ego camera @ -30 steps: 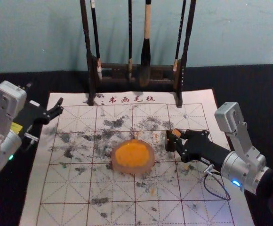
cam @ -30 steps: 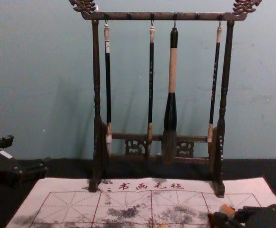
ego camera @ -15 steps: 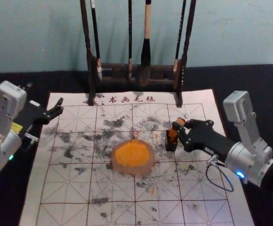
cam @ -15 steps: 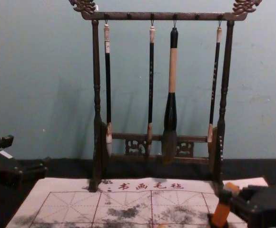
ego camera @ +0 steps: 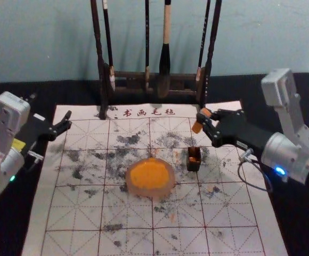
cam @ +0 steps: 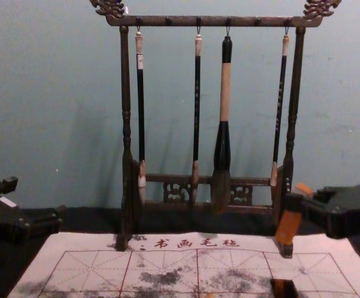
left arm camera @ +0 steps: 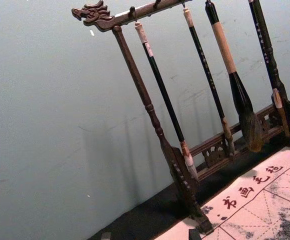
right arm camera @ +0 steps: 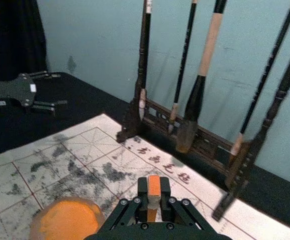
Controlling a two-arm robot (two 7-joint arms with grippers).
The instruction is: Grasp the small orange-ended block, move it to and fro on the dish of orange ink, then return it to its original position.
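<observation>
White felt mat (ego camera: 80, 216), gridded, lies beneath everything. The black left gripper (ego camera: 67, 120) is parked, fingers apart, at ten o'clock from the round dish (ego camera: 151, 194) of orange ink. At two o'clock, the small dark box (ego camera: 194, 166) has just released the orange-ended block (ego camera: 197, 127), now tilted aloft, pinched in the black right gripper (ego camera: 202, 120); inking probably follows.

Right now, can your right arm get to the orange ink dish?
Probably yes: the right gripper holds the block up clear of the dark box, and the dish lies uncovered nearby. Only that box stands close to the way there.
</observation>
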